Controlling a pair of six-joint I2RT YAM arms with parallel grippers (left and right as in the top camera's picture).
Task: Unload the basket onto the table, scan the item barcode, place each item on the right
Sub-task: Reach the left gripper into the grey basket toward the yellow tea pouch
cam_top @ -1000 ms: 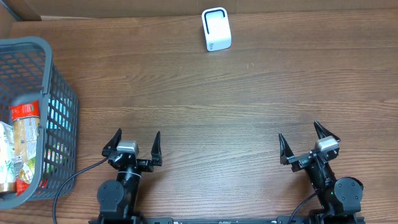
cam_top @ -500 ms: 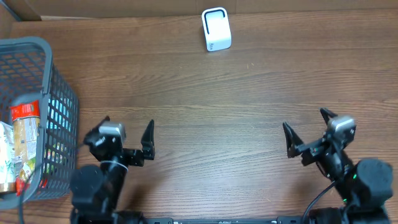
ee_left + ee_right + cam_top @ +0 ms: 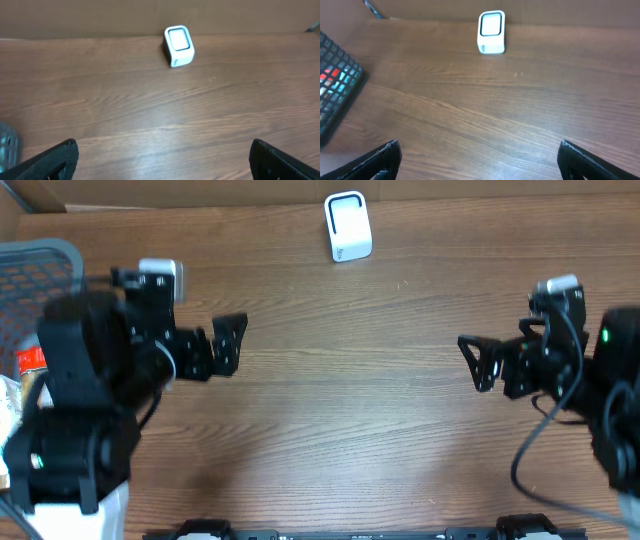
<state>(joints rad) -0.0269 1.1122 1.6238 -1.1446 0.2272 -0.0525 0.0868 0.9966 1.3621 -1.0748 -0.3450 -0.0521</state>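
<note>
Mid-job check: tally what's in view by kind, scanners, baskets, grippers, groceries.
Scanner: 1
Basket: 1
Grippers: 2, left gripper and right gripper, both open
Groceries in the basket: mostly hidden, cannot count
Total counted: 4

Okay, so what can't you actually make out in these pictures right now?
- What the basket holds: overhead, the left arm covers most of it and the left edge cuts it; only a red-topped item and a white package peek out, no barcode visible.
- Same basket, wrist views: just a blurred corner at the frame edge.
- The scanner: its front marking is too small to read anywhere.
- The left gripper and right gripper: wrist views show only fingertips, cut by the bottom edge.
</note>
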